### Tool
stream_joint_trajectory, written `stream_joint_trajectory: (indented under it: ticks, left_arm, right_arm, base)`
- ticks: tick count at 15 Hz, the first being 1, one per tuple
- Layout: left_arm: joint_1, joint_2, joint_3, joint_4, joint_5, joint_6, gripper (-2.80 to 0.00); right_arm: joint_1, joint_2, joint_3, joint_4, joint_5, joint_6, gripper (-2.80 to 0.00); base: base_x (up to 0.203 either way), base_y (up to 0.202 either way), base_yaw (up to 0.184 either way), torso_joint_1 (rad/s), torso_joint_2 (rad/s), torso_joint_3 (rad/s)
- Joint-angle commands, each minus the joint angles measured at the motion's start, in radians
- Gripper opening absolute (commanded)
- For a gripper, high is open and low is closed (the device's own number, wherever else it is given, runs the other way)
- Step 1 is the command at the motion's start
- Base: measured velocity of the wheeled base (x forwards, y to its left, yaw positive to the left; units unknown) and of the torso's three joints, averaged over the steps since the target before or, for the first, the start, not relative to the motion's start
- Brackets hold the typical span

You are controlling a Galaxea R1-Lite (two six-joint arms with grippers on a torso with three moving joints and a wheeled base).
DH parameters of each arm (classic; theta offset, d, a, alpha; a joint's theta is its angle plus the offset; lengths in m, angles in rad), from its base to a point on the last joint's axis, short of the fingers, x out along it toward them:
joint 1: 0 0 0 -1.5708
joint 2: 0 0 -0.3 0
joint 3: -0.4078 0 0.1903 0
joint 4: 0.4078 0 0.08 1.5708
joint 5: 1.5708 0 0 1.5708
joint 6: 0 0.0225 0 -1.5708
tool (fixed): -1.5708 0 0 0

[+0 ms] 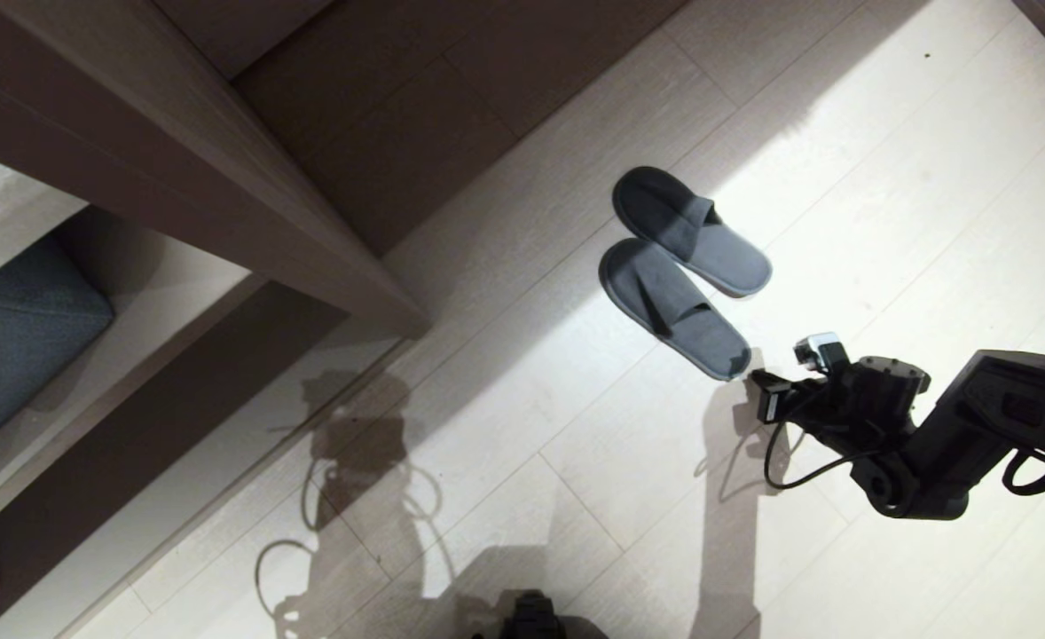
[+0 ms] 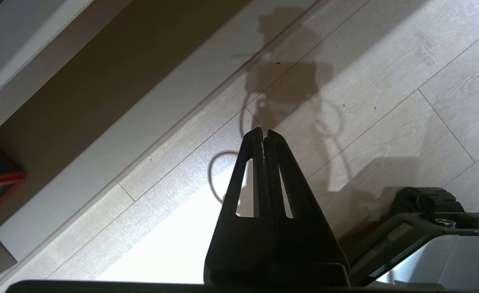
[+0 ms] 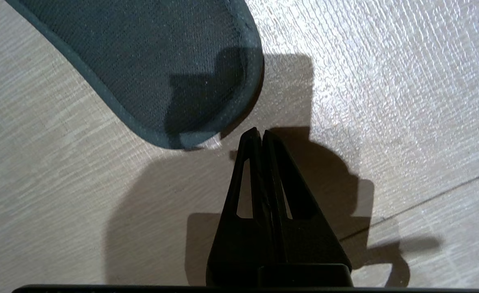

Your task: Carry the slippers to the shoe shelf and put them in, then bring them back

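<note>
Head view has the slippers [image 1: 684, 268] lying side by side on the pale plank floor [image 1: 886, 204], soles down, their toe bands aimed at the dark wooden furniture edge [image 1: 221, 177] that cuts across the upper left. Open floor lies all round the pair — a broad sunlit stretch to the right and below, a shaded strip between the toes and the furniture. The right gripper [image 1: 766, 390] comes in from the lower right and sits just beside the heel of the nearer slipper [image 1: 673, 306].

Right wrist view brings it close: the right gripper [image 3: 260, 132] has its fingers pressed together, nothing between them, tips low over the floor and just off the rounded heel rim of that slipper [image 3: 150, 69] — near, but apart; whether the tips touch the floor, can't tell. Its shadow falls across the heel fabric.

Left wrist view shows the left gripper [image 2: 264, 132] closed too, empty, hanging over bare planks beside a pale base board [image 2: 113, 134], well away from the pair.
</note>
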Motion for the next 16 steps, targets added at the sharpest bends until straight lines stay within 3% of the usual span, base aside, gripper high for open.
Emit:
stream_joint_trajectory:
  ticks: [1, 5, 16]
  left_arm:
    - [-0.001, 0.001, 0.0, 0.0, 0.0, -0.001, -2.8]
    - [0.0, 0.001, 0.0, 0.0, 0.0, -0.001, -2.8]
    - [0.0, 0.001, 0.0, 0.0, 0.0, -0.001, -2.8]
  right_arm:
    - [0.004, 0.013, -0.039, -0.005, -0.001, 0.0, -2.8]
    - [0.018, 0.016, -0.1, 0.028, -0.006, 0.048, -2.8]
    - [0.051, 0.071, -0.272, 0.053, -0.062, 0.085, -2.8]
  base:
    - [0.0, 0.0, 0.0, 0.0, 0.0, 0.0]
    - [0.0, 0.0, 0.0, 0.0, 0.0, 0.0]
    - [0.0, 0.0, 0.0, 0.0, 0.0, 0.0]
